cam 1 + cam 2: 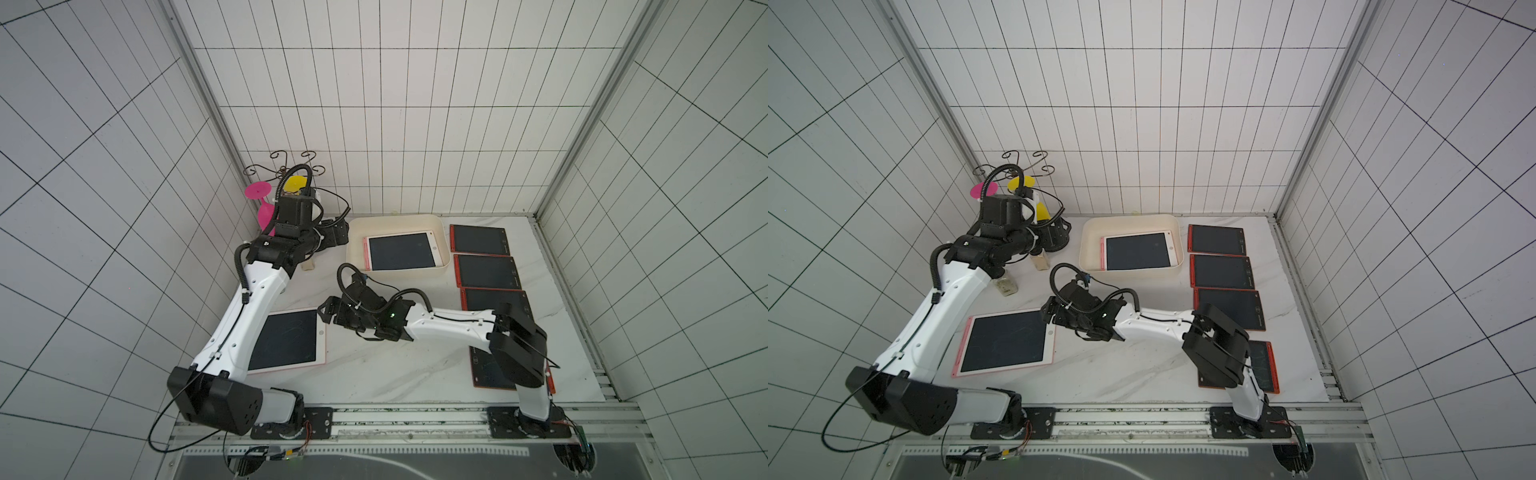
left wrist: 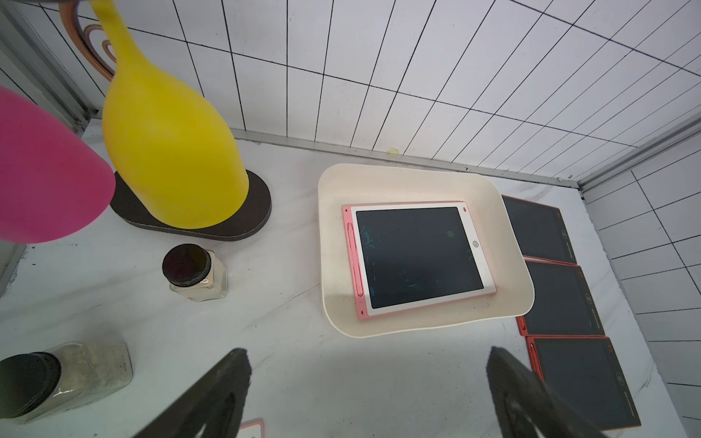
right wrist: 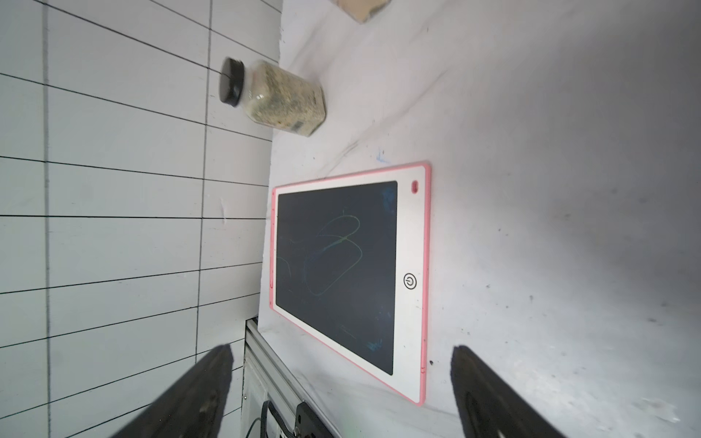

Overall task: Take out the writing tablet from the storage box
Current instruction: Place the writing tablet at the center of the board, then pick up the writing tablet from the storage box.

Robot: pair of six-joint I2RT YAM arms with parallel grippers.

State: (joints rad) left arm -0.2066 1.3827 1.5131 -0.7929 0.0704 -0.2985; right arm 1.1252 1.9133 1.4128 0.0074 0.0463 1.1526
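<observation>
White marbled table (image 1: 395, 374) carries the cream storage box (image 1: 390, 222) toward its back, a pink-edged writing tablet (image 1: 401, 251) lying flat inside. Another pink tablet (image 3: 333, 277) lies on the table beside the right gripper (image 3: 341, 350). Its fingers (image 3: 197, 390) and those of the left gripper (image 2: 370, 354) stand wide, empty.

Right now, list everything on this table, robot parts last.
storage box: one, cream-white, far middle
writing tablet in box: one, pink-framed, flat inside
writing tablet on table: one, pink-framed, near left
red-framed writing tablets: four, red, column along right edge
jars: two, clear with black lids, left side
stemmed cups: two, yellow and pink, inverted on wire rack, far left
left gripper: one, black, open, empty
right gripper: one, black, open, beside the table's tablet
</observation>
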